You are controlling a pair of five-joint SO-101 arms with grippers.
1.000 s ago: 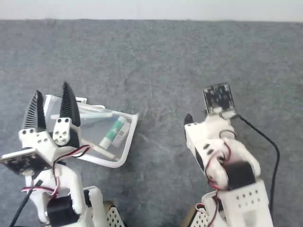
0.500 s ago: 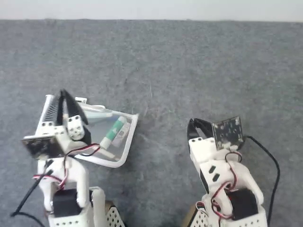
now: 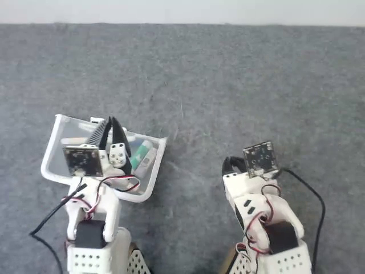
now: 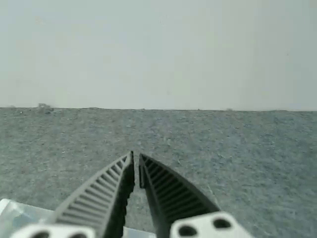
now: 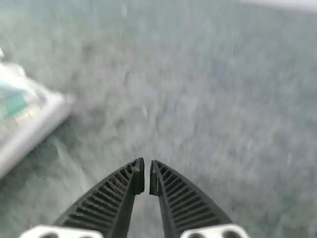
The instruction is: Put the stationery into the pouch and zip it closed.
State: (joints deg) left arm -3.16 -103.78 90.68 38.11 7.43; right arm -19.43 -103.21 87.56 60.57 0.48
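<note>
A clear pouch with a white rim (image 3: 50,155) lies flat on the grey carpet at the front left. Inside it I see a green and white glue stick (image 3: 143,154) and a pale pen-like stick, partly hidden by the arm. My left gripper (image 3: 113,127) hovers over the pouch, shut with nothing between its fingers; in the left wrist view its tips (image 4: 136,162) nearly touch and point over open carpet, with a pouch corner (image 4: 11,214) below. My right gripper (image 3: 230,165) sits folded back at the front right, shut and empty (image 5: 146,172), with the pouch (image 5: 27,124) off to its side.
Grey carpet (image 3: 228,80) spreads wide and bare toward the far wall. A black cable (image 3: 311,194) loops beside the right arm, and another (image 3: 48,220) trails by the left arm's base.
My left gripper has shut from open and swung right over the pouch. The right arm has pulled back toward its base and turned its wrist.
</note>
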